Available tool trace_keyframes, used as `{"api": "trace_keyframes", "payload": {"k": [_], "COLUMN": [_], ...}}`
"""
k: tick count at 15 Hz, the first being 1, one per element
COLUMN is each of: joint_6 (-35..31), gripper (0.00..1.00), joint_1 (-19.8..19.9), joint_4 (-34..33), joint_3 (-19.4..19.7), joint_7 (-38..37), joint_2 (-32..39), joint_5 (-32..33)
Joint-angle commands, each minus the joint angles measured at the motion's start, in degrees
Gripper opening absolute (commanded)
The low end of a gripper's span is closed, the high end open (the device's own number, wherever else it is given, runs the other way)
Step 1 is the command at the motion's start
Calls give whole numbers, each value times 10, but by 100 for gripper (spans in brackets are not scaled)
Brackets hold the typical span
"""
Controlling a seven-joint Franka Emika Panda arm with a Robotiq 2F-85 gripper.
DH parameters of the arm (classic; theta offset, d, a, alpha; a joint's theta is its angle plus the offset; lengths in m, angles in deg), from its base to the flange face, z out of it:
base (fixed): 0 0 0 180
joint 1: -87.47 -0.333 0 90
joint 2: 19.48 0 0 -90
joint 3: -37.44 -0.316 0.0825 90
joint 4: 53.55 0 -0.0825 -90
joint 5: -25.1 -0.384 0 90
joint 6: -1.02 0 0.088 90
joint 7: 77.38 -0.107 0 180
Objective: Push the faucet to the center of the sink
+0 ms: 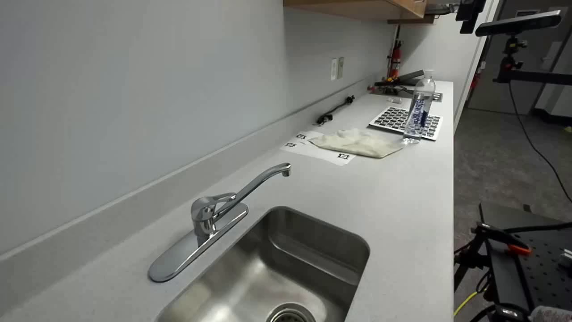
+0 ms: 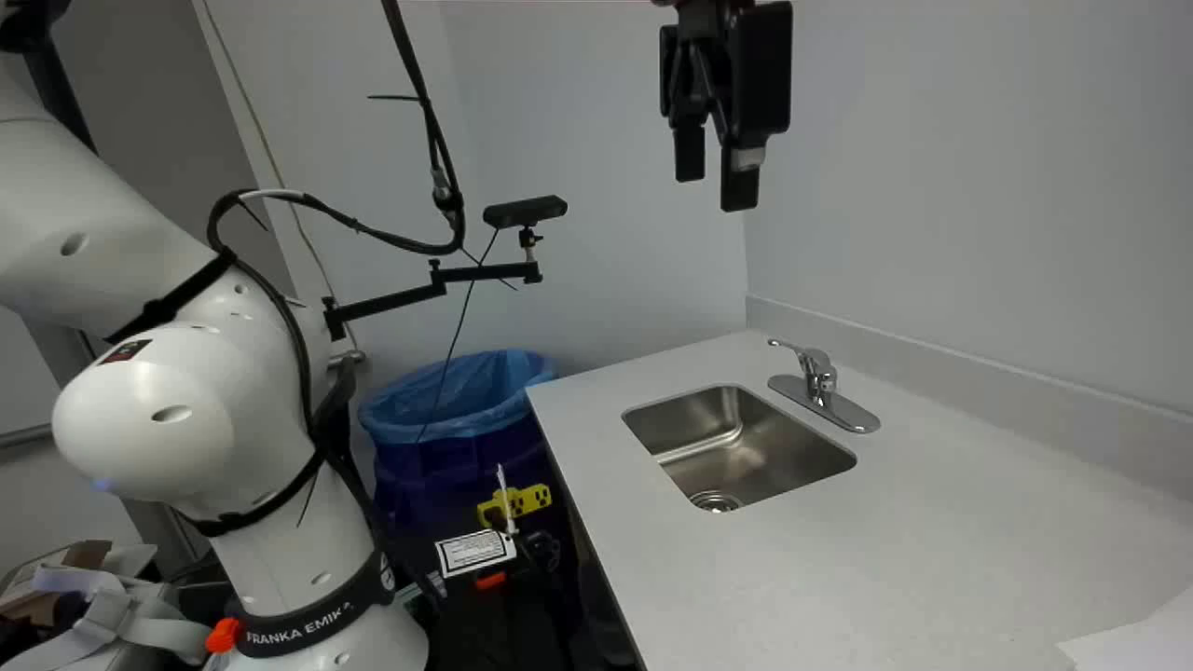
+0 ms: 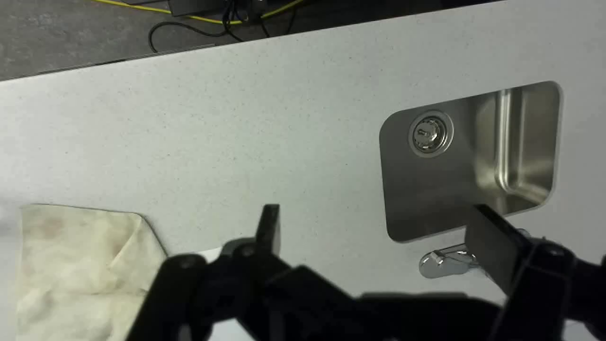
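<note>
The chrome faucet [image 1: 257, 185] stands on its backplate behind the sink, by the wall. Its spout reaches along the counter toward the cloth. The faucet also shows in an exterior view [image 2: 820, 373] and, partly hidden by a finger, in the wrist view [image 3: 445, 265]. The steel sink [image 1: 317, 241] is set in the counter and also shows in an exterior view [image 2: 736, 447] and in the wrist view [image 3: 412, 189]. My black gripper [image 2: 715, 172] hangs high above the counter, apart from the faucet. In the wrist view its fingers [image 3: 377, 223] are wide apart with nothing between them.
A cream cloth [image 1: 357, 144] lies on marked paper [image 1: 333, 154] farther along the counter. A water bottle [image 1: 419, 107] stands by a patterned panel [image 1: 391, 118]. A wall cabinet [image 1: 357, 8] overhangs the far counter. A blue-lined bin [image 2: 457, 391] stands beside the counter.
</note>
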Motion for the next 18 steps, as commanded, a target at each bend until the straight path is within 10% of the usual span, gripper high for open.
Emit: {"api": "trace_keyframes", "payload": {"k": [1, 18], "joint_6": [1, -1], "gripper": [100, 100], "joint_1": [17, 14], "joint_4": [-1, -5], "joint_3": [-13, -14], "joint_7": [7, 10], "joint_2": [3, 11], "joint_5": [-6, -9]}}
